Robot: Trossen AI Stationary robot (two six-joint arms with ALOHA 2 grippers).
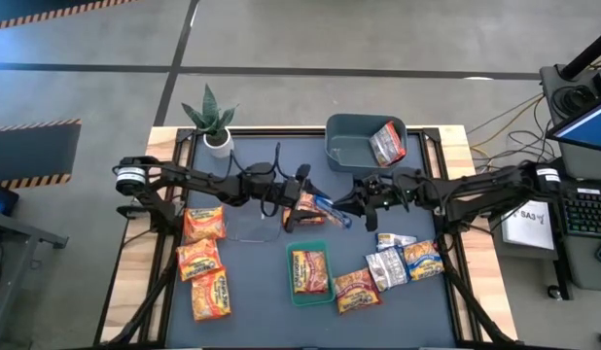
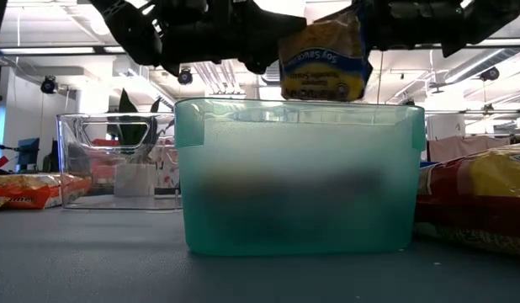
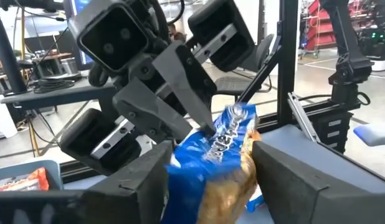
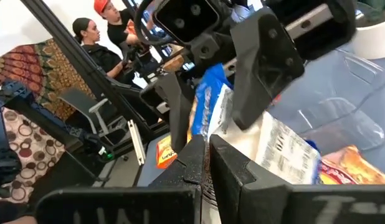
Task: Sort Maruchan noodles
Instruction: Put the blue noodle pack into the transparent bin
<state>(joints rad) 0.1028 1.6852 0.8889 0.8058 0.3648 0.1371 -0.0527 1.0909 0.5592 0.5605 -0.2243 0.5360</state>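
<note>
A blue and yellow noodle packet (image 1: 327, 210) hangs in the air over the middle of the table, between my two grippers. My left gripper (image 1: 305, 209) reaches in from the table's left and is closing around the packet (image 3: 211, 155). My right gripper (image 1: 351, 204) comes from the table's right and is shut on the packet's other end. In the low view the packet (image 2: 323, 59) hangs above the green tray (image 2: 302, 177). Other orange, silver and blue packets lie flat on the table. My left gripper has the packet's two broad faces (image 3: 180, 174) between its two fingers, which come level from the table's left. The packet fills the gap between them and is lifted clear of the table. My right gripper pinches the packet's crimped end edge (image 3: 235, 115) between its shut fingertips (image 3: 202, 121). The fingers come level from the table's right. The packet stands on edge, clear of the table.
The green tray (image 1: 308, 292) at the near middle holds one orange packet. A grey-blue bin (image 1: 344, 146) at the far edge holds a silver packet (image 1: 388, 143). Three orange packets (image 1: 203, 258) lie left, several packets (image 1: 393, 267) right. A potted plant (image 1: 213, 122) stands far left, near a clear bin (image 2: 117, 160).
</note>
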